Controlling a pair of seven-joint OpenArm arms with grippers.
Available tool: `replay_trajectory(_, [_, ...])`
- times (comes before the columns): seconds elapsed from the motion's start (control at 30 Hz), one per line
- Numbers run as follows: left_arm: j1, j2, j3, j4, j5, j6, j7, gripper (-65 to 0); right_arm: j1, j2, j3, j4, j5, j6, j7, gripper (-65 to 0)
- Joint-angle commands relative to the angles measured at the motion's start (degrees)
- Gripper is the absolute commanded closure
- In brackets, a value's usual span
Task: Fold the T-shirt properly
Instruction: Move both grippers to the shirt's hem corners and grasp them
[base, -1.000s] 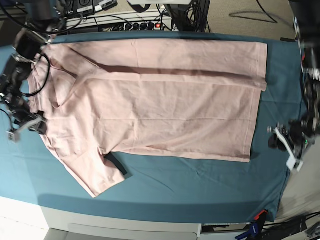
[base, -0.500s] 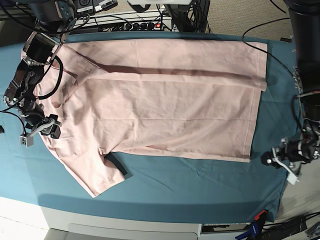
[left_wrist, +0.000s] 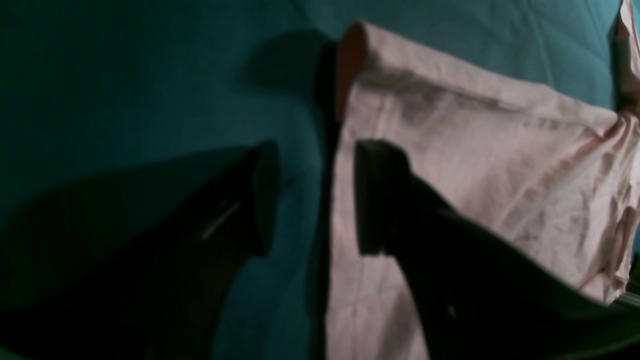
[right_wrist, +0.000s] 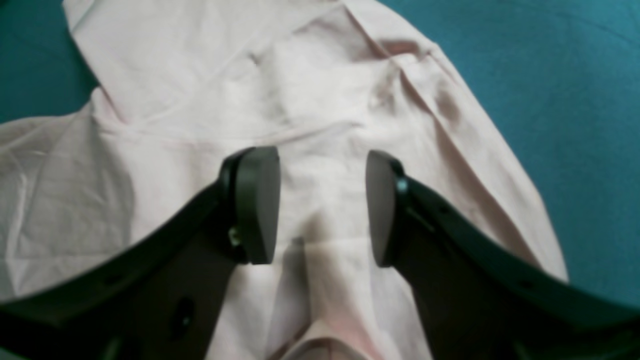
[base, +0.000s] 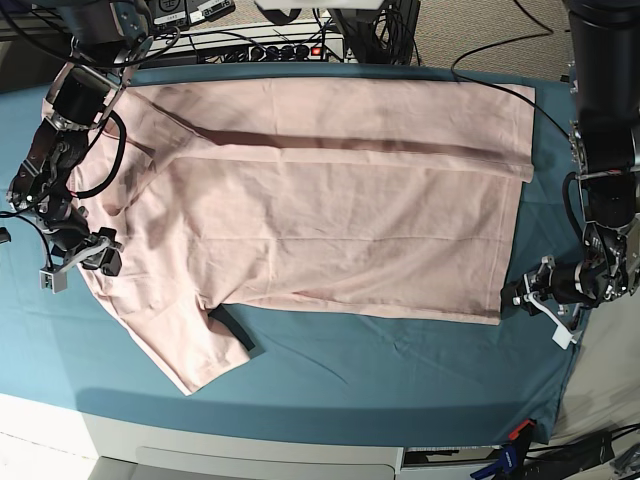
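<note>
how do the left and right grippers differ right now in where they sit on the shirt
The left gripper straddles the hem edge of the T-shirt, one side over pink fabric and the other over the teal cloth; the right gripper sits wholly over pink fabric near the shoulder. In the base view the left gripper is at the shirt's bottom corner, the right gripper at the shoulder end. Both have open jaws and hold nothing.

Bare teal cloth (base: 400, 370) open along front edge, T-shirt (base: 320, 220) covering the middle
</note>
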Motion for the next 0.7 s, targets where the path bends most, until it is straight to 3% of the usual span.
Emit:
replay_trajectory(0.0, [-1.5, -0.8, -0.2, 0.9, -0.7, -0.4, -0.4, -24.0, 1.4, 1.1, 0.2, 0.8, 1.0, 0.1, 1.1, -28.4])
replay_trajectory(0.67, [-1.7, 2.7, -0.2, 0.9, -1.2, -1.3, -1.9, -22.3, 1.4, 1.1, 0.2, 0.8, 1.2, 0.1, 1.1, -28.4])
